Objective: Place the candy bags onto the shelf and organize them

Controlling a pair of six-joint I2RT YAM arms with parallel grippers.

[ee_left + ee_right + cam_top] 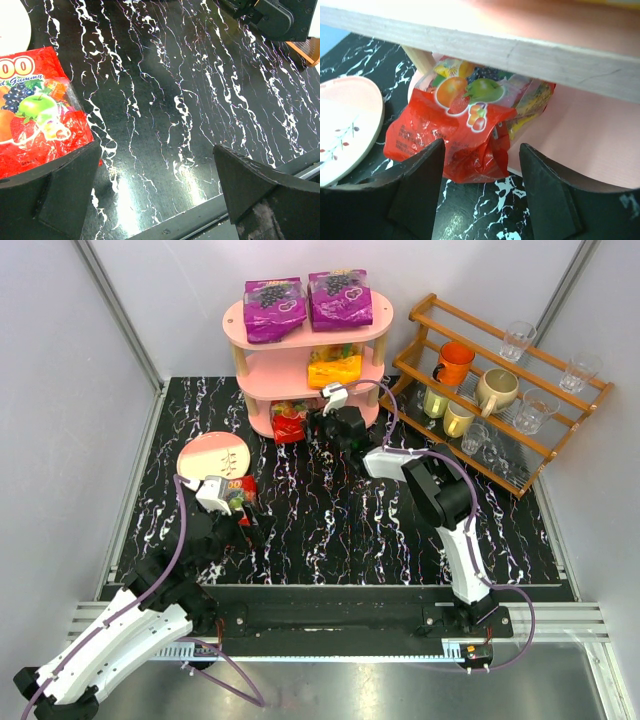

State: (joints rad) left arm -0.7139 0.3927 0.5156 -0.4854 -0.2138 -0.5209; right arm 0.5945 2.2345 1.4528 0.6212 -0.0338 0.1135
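The pink shelf [380, 312] holds two purple candy bags [274, 308] [340, 298] on its top tier and an orange bag [335, 368] on the middle tier. A red bag [289, 421] lies on the bottom tier and hangs over its front edge; it also shows in the right wrist view [465, 125]. My right gripper [318, 426] [480, 175] is open and empty just in front of it. A second red bag [243, 489] [35, 110] lies on the table beside the left finger [50, 195] of my open, empty left gripper [245, 520] [155, 170].
A pink plate [215, 458] [345, 130] lies on the table left of the shelf, just behind the left gripper. A brown slatted rack [520, 440] with cups and glasses stands at the right. The table's near edge [200, 215] is close under the left gripper.
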